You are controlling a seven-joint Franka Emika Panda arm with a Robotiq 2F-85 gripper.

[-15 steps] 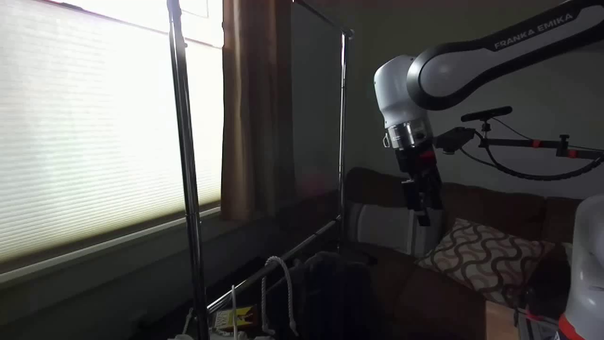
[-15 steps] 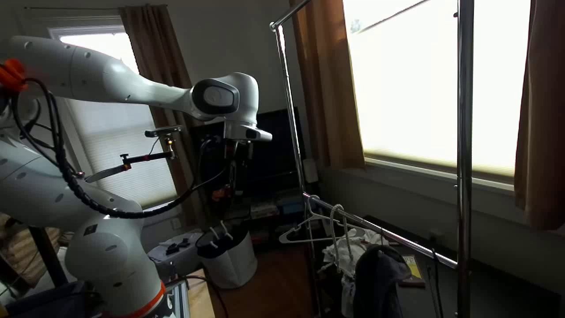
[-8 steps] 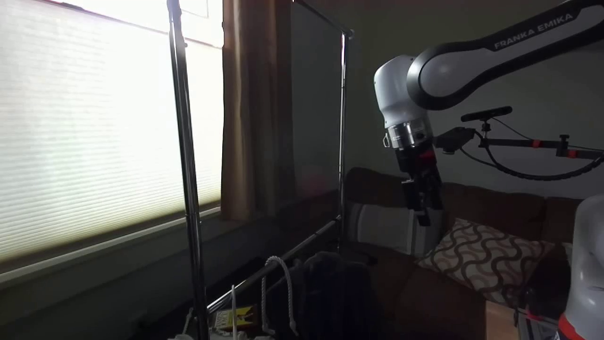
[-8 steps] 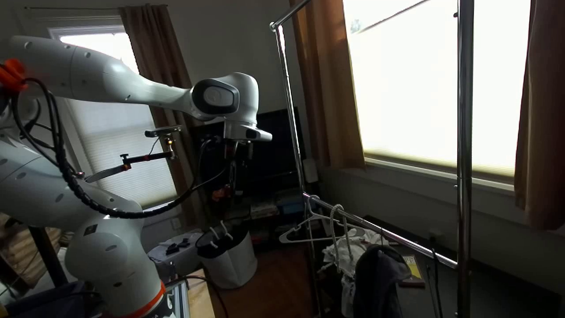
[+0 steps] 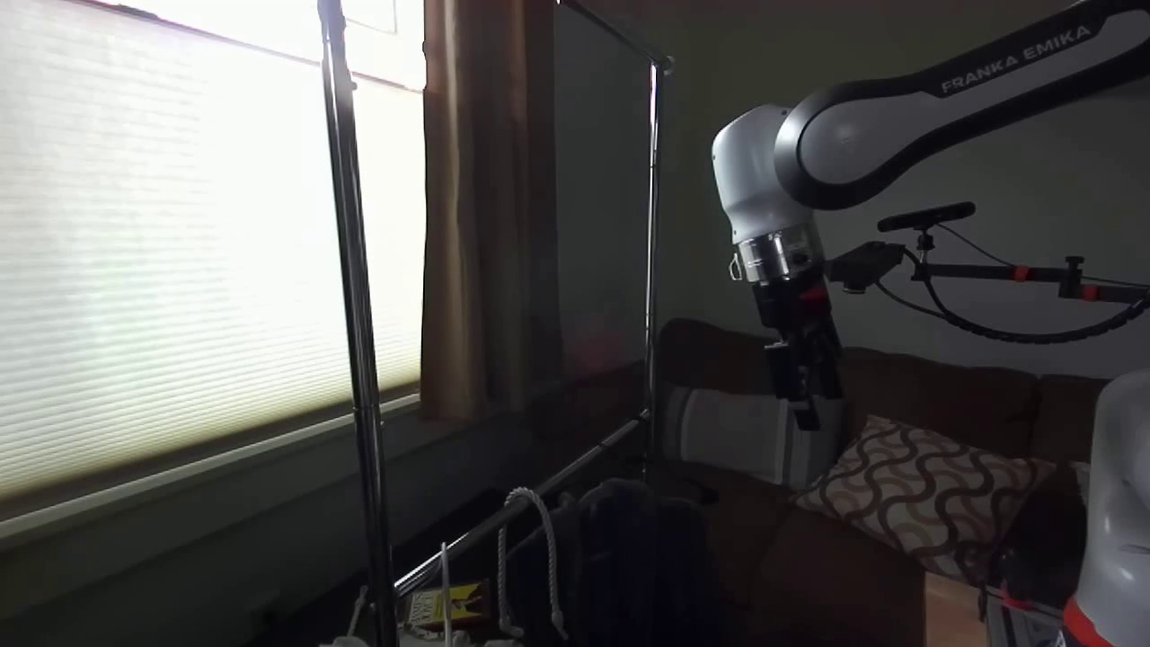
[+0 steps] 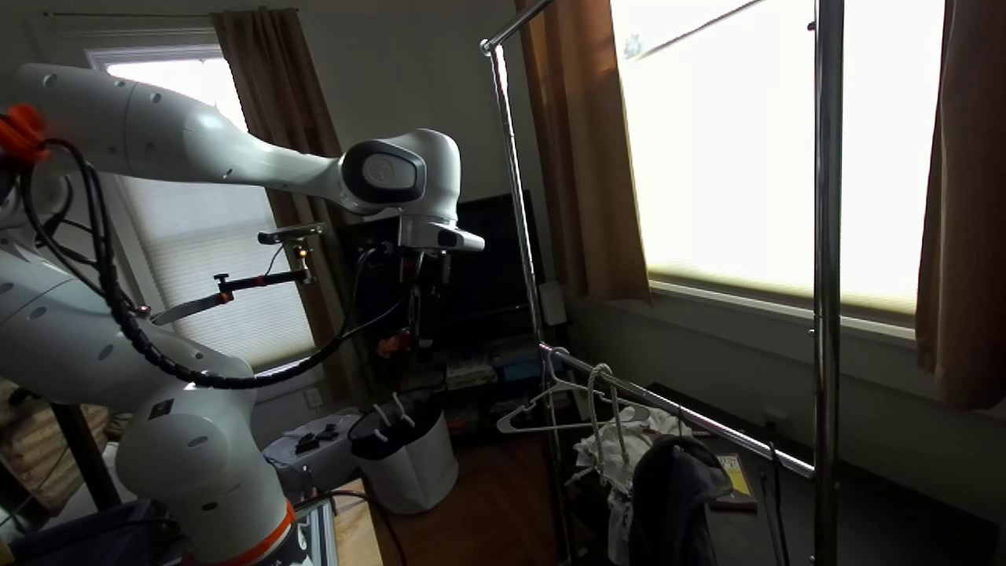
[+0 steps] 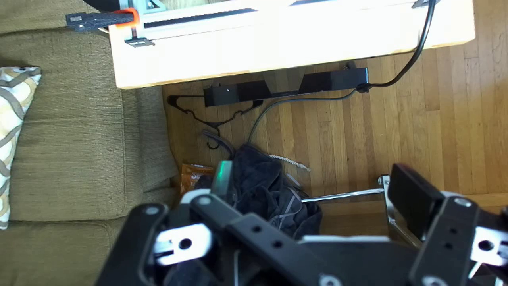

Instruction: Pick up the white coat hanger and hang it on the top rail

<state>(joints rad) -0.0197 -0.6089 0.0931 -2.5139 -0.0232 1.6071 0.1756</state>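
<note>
Wrist view, clock face on frame, 12 at top. 9 o'clock: patterned fabric cushion (image 7: 16, 127) on olive-brown cloth couch (image 7: 83, 139). 8: small orange packet (image 7: 193, 174). 10: thin black plastic hanger (image 7: 214, 124) over brown wooden floorboards (image 7: 341, 151). Black metal tool (image 7: 315, 182) spans 7 to 4: released, fingers (image 7: 414, 198) wide apart, floorboards showing in the gap.

In an exterior view, same clock. White-and-grey robot arm (image 6: 267, 165) enters from 9–10, ends with tool at 8. Pale fabric bin (image 6: 416, 472), dark lining, 7. Slim metal top rail (image 6: 519, 23), 12, runs from the head of a tall thin metal pole (image 6: 513, 141) toward 2, out of frame. Thin white triangular coat hanger (image 6: 559, 385), curved hook: at 5, looks hooked over the rack's low metal bar (image 6: 731, 432), just beside that pole. Hanger well apart from tool, toward its 4; top rail up at hanger's 12. Further along the bar: white twisted rope loop (image 6: 594, 409), dark hooded cloth garment (image 6: 676, 495), both about 5. Second metal pole (image 6: 827, 275), 3.

In both exterior views tool points to 6, well apart from top rail; finger gap too dark to judge there.
</note>
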